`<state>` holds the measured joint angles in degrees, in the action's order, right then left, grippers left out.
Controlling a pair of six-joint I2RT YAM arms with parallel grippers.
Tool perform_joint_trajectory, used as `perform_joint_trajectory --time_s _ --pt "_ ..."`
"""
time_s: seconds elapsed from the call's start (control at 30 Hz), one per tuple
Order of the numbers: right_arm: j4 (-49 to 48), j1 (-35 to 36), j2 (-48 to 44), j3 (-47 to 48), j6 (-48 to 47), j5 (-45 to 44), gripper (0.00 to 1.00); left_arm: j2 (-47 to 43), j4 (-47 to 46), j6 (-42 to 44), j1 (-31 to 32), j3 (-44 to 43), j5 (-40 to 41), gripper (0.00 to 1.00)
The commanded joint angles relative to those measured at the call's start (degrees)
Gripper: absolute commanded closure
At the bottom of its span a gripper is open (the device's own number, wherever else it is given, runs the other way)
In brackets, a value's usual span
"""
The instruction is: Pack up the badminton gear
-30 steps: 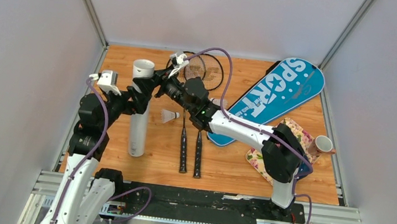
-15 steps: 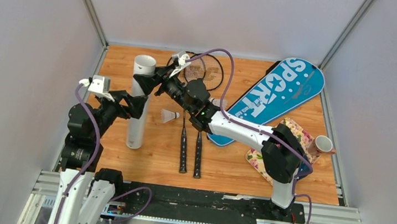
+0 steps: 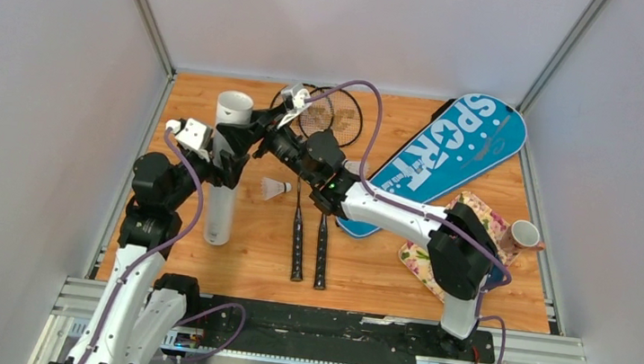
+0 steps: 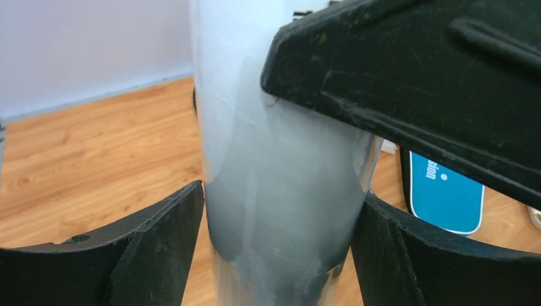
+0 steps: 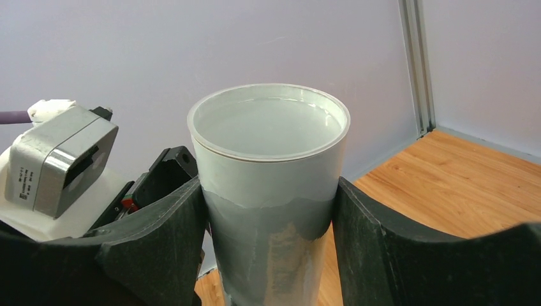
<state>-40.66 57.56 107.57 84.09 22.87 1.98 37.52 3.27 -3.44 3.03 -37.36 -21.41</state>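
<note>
On the wooden table (image 3: 363,268), seen from above, the white tube (image 3: 222,203) stands upright at about ten o'clock. The right gripper (image 3: 244,133) has hold of it just under the rim. The left gripper (image 3: 229,168) sits lower down, around its middle. Two rackets (image 3: 298,234) lie near the centre, handles toward six o'clock, with one shuttlecock (image 3: 277,188) just at their nine o'clock. The blue cover (image 3: 448,150) lies at two o'clock and a floral cloth (image 3: 476,209) at four.

From the left wrist, the jaws are spread wide on either side of the tube. Whether the fingers (image 4: 159,242) press on it, I cannot tell.

From the right wrist, the jaws are partly closed and both sit against the tube's wall below its open mouth.
</note>
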Motion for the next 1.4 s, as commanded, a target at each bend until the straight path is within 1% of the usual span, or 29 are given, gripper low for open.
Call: perform_joint_trajectory --time_s 0.0,0.07,0.1,0.17,0.2,0.23,0.27,0.3,0.37,0.43,0.5,0.53,0.6,0.63,0.7,0.73,0.77,0.83,0.9,0.93,0.97,1.0,1.03,1.1,1.2,1.37 --pt "-5.57 -0.17 -4.56 -0.95 0.95 -0.83 0.52 0.54 -9.32 4.57 -0.21 0.62 -5.56 0.18" --pt "-5.48 -0.17 -4.56 -1.04 1.21 -0.84 0.51 0.63 -11.17 4.67 -0.21 1.5 -6.28 0.2" --pt "-5.48 -0.17 -4.56 -1.12 1.38 -0.84 0.51 0.54 -11.61 4.76 -0.13 1.77 -6.19 0.27" --pt "-5.48 -0.17 -4.56 -1.3 1.65 -0.22 0.5 0.71 -12.06 5.9 -0.13 2.38 -6.45 0.3" --pt "-5.3 -0.17 -4.65 -1.3 2.0 -0.05 0.43 0.89 -11.8 6.51 -0.21 2.47 -6.28 0.35" --pt "-4.95 -0.17 -4.91 -1.21 2.17 -0.13 0.36 0.89 -11.36 7.56 -0.13 2.65 -4.97 0.37" --pt "-2.95 -0.17 -5.17 -1.21 2.35 -0.22 0.31 0.72 -11.18 8.01 -0.21 2.82 -4.35 0.41" --pt "-1.88 -0.17 -6.05 -1.21 2.44 -0.39 0.23 0.19 -11.18 8.8 -0.13 3.52 -3.91 0.42" --pt "2.85 -0.17 -7.28 -1.3 2.44 -0.48 0.18 -0.6 -12.75 9.24 -0.21 4.75 -3.64 0.43" --pt "8.02 -0.34 -9.91 -1.83 2.35 0.04 0.15 -1.57 -13.9 11.08 -0.21 6.42 -5.21 0.47" --pt "13.47 -0.87 -11.76 -1.48 3.31 0.39 0.09 -2.53 -14.43 12.23 -0.21 7.39 -5.75 0.5" --pt "21.6 -1.39 -12.38 -0.52 4.97 1.44 0.09 -2.88 -14.86 13.19 -0.21 8.61 -6.18 0.51" --pt "28.77 -2.63 -14.84 1.42 4.47 5.47 0.09 -4.81 -16.27 14.07 -0.21 10.46 -6.63 0.52" --pt "35.33 -2.89 -15.89 1.68 3.68 6.45 0.09 -5.61 -17.93 14.25 -0.13 12.47 -7.32 0.52" --pt "40.73 -3.94 -19.49 1.69 0.52 9.69 0.1 -7.62 -18.38 15.04 -0.21 13.89 -7.68 0.53" --pt "48.32 -3.95 -20.63 1.95 -1.06 10.76 0.1 -8.24 -17.69 15.39 -0.21 14.51 -8.12 0.53" --pt "52.58 -4.3 -21.52 2.91 -4.9 11.81 0.1 -8.68 -16.9 16.09 -0.21 14.69 -8.38 0.53" --pt "62.49 -4.3 -24.5 5.73 -7.57 11.82 0.14 -9.57 -13.92 18.38 -0.21 14.43 -9.78 0.53" --pt "66.4 -4.3 -26.87 6.69 -9.24 12.17 0.16 -10.18 -11.98 20.48 -0.21 14.25 -11.45 0.54" --pt "68.5 -4.39 -26.8 10.0 -9.25 12.87 0.19 -10.44 -11.1 20.75 -0.13 14.42 -12.51 0.55" --pt "73.22 -4.3 -26.28 12.21 -8.82 13.4 0.22 -10.8 -11.18 20.84 -0.21 14.77 -12.86 0.55" --pt "75.45 -4.3 -25.4 14.32 -7.24 14.1 0.31 -11.49 -11.44 20.58 -0.13 15.82 -13.3 0.55" --pt "78.25 -4.21 -23.13 18.43 -6.45 16.46 0.37 -12.02 -12.66 20.15 -0.13 16.44 -13.83 0.55" --pt "79.95 -3.77 -21.1 21.36 -4.77 18.06 0.47 -12.99 -13.72 18.4 -0.21 17.76 -14.27 0.56" --pt "81.71 -1.67 -18.37 24.71 -3.89 15.25 0.5 -13.96 -14.69 16.2 -0.13 19.08 -15.24 0.59" --pt "81.09 2.37 -15.2 26.91 -5.55 10.86 0.47 -14.58 -14.96 15.75 -0.13 20.66 -15.24 0.62"
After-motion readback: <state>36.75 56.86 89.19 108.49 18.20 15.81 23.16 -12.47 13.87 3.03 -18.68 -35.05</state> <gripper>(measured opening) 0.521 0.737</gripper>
